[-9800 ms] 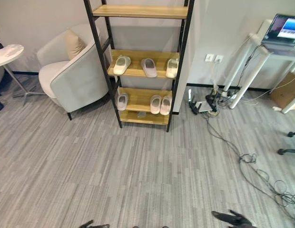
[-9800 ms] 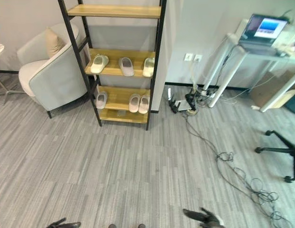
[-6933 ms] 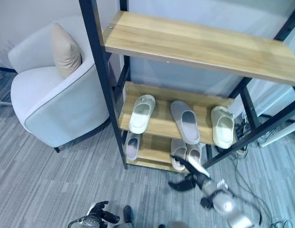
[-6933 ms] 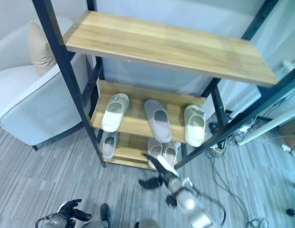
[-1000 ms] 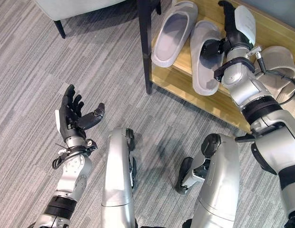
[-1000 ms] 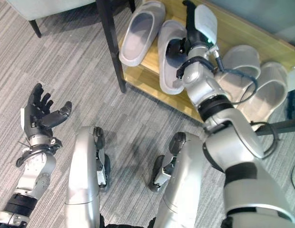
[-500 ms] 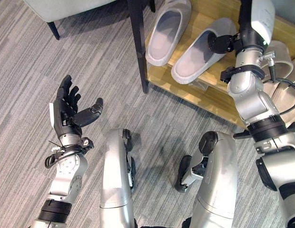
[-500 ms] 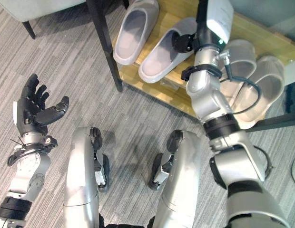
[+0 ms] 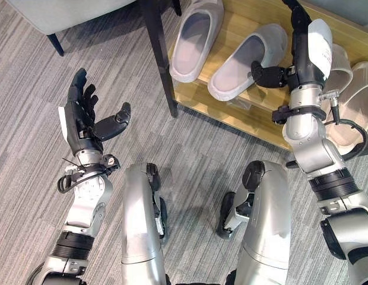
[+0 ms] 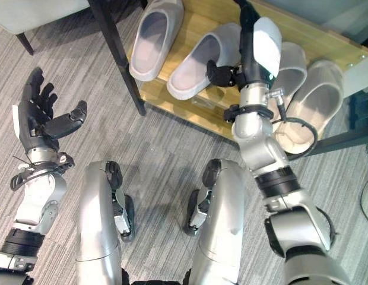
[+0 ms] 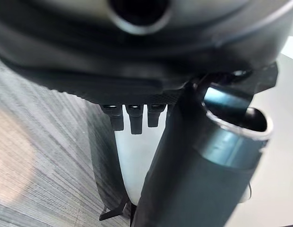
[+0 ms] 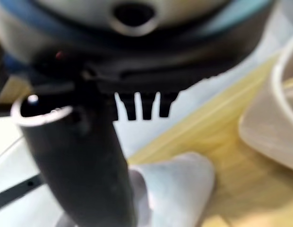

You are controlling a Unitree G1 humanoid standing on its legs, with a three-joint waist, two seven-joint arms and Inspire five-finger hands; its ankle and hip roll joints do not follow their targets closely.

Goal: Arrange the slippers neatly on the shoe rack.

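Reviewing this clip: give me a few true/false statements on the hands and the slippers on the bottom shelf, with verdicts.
1. Four slippers lie on the wooden shelf. True.
2. The left hand holds a slipper. False: it is raised over the floor, fingers spread, holding nothing.
3. The right hand is at the slanted slipper, its thumb at the slipper's side edge. True.
4. The slanted slipper lies parallel to the left slipper. False: it is turned at an angle, heel end swung towards the left one.
5. The two beige slippers on the shelf's right side lie side by side. True.
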